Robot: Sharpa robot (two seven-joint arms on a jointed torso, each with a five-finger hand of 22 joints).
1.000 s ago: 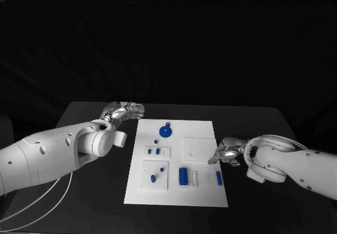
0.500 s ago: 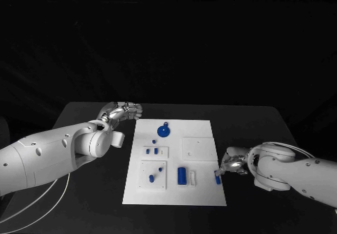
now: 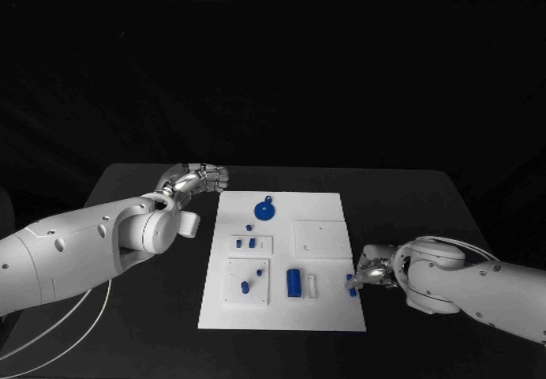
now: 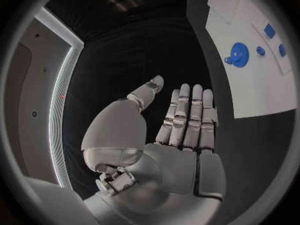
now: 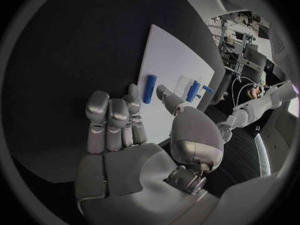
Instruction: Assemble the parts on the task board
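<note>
Two hands at the white board — neither holds anything.
The left hand hovers off the board's far left corner, fingers straight, together and empty; the right hand sits low at the board's right edge, fingers apart, just beside a small blue bar.

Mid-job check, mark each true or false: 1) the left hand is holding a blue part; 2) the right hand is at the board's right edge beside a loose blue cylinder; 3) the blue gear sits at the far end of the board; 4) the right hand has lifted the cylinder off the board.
1) False. The left hand holds nothing, fingers straight, off the task board's far left corner.
2) True. The right hand is beside the blue cylinder.
3) True. The blue gear lies there.
4) False. The cylinder lies on the board, fingers open near it.
</note>
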